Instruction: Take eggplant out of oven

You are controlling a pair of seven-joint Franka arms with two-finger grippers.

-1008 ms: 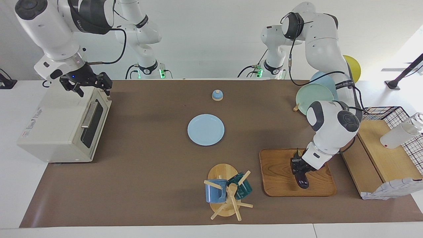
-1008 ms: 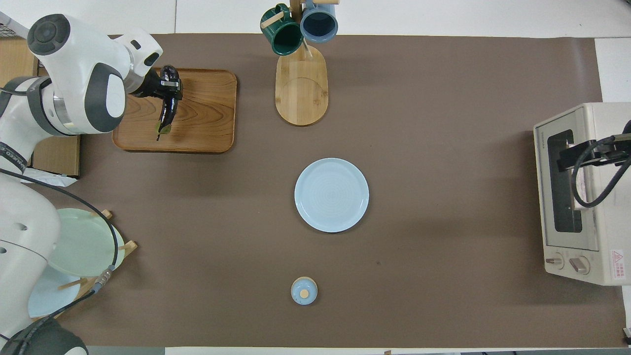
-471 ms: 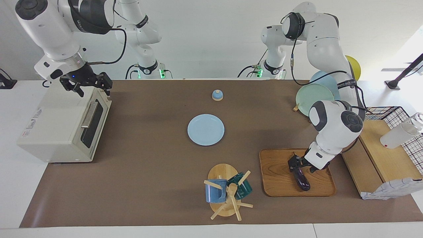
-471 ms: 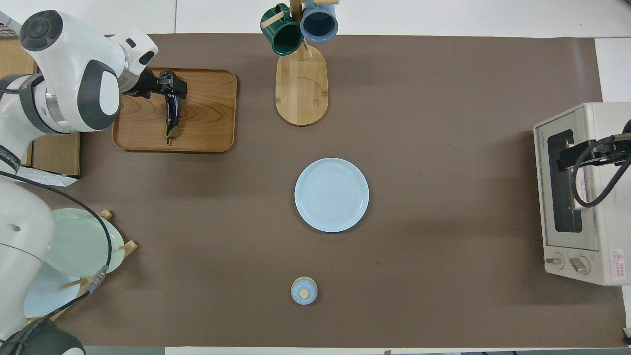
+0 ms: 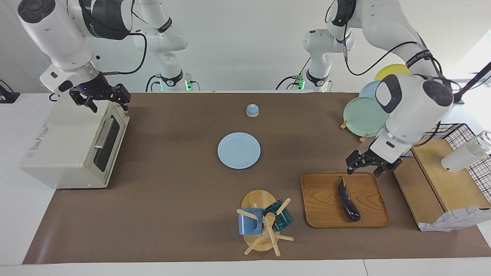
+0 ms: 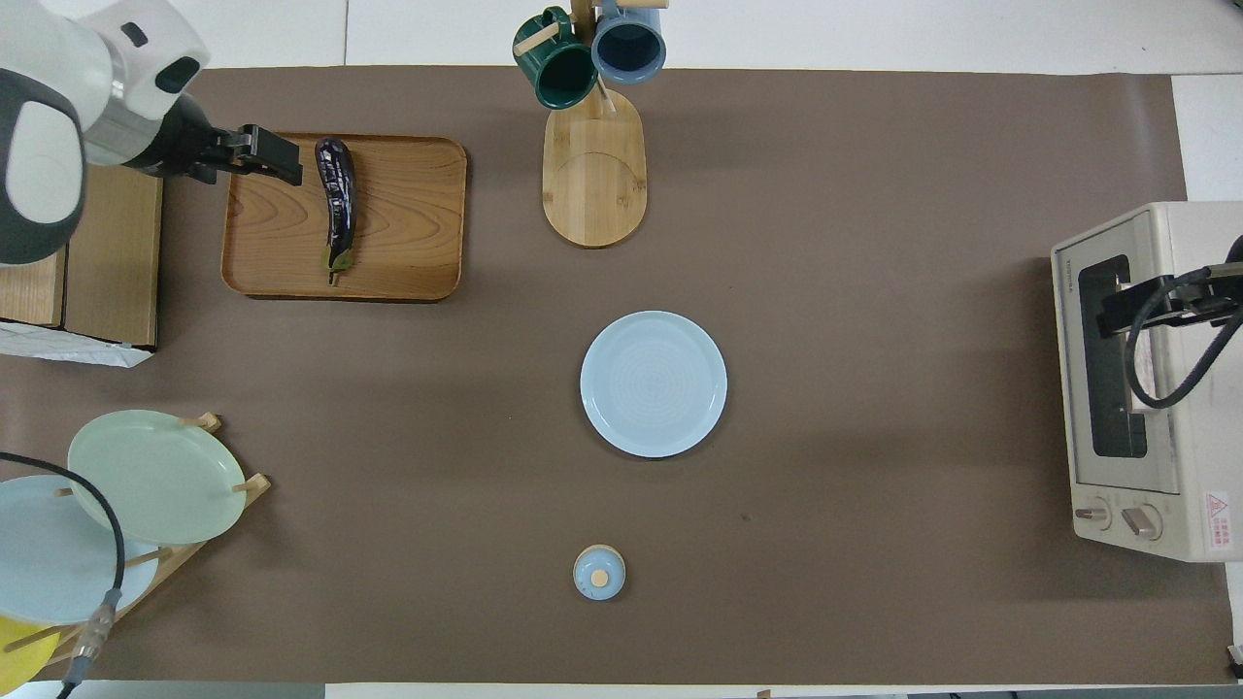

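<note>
One eggplant (image 5: pixel 348 199) now released flat on wooden tray (image 5: pixel 318 207) | left claw (image 5: pixel 371 164) spread, lifted off tray's edge | right claw (image 5: pixel 100 98) unchanged, spread over closed oven (image 5: pixel 73 143) | removal looks complete

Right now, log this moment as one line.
eggplant: on wooden tray | left gripper: open, above tray | right gripper: waits over oven

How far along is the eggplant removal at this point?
Essentially done. The eggplant lies on the wooden tray, out of the oven, whose door looks shut. The left gripper is open and empty, raised over the tray's edge nearer the robots, apart from the eggplant. The right gripper hangs over the oven's top front edge, holding nothing. Nothing visible remains except parking the arms.
</note>
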